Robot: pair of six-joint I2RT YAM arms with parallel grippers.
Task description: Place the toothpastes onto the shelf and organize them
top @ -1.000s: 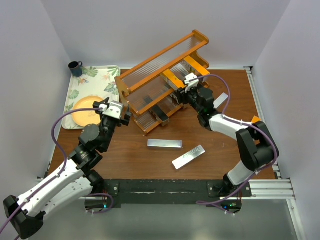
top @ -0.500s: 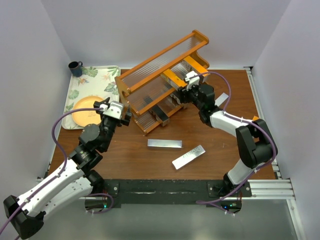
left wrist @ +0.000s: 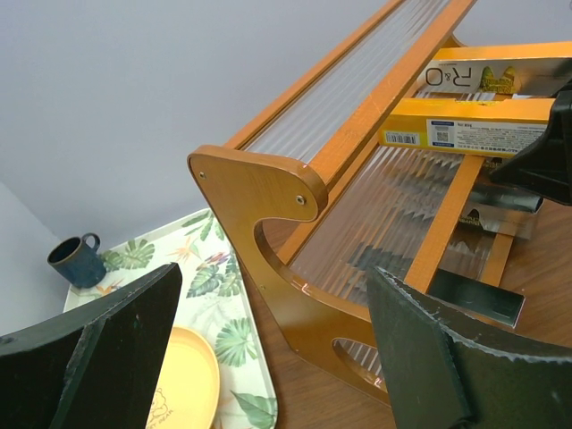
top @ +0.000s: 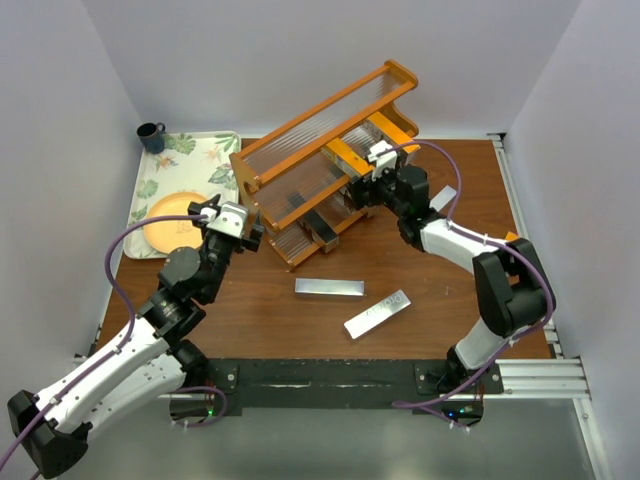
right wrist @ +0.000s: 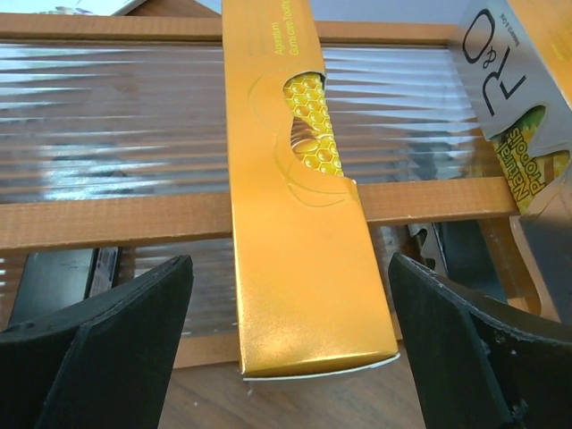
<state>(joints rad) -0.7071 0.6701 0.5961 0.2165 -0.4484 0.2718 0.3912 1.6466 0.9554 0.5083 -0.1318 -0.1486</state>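
The orange-brown shelf (top: pixel 300 135) stands tilted across the back of the table. An orange-gold toothpaste (right wrist: pixel 299 206) lies across its ribbed middle tier, its near end sticking out past the front rail. My right gripper (right wrist: pixel 289 268) is open around that end, both fingers clear of the carton. Another orange-gold carton (right wrist: pixel 509 98) lies beside it, and a dark one (right wrist: pixel 63 277) sits on the lower tier. Two silver toothpastes (top: pixel 329 288) (top: pixel 377 313) lie on the table. My left gripper (left wrist: pixel 275 273) hangs open and empty by the shelf's rounded end panel (left wrist: pixel 259 192).
A floral tray (top: pixel 190 150) at the back left holds a yellow plate (top: pixel 170 215), with a dark mug (top: pixel 151 135) at its far corner. Another carton (top: pixel 443 200) lies on the table, partly hidden behind my right arm.
My right gripper has opened and let go of the orange-gold toothpaste, which now rests on the shelf. The left arm has not moved.
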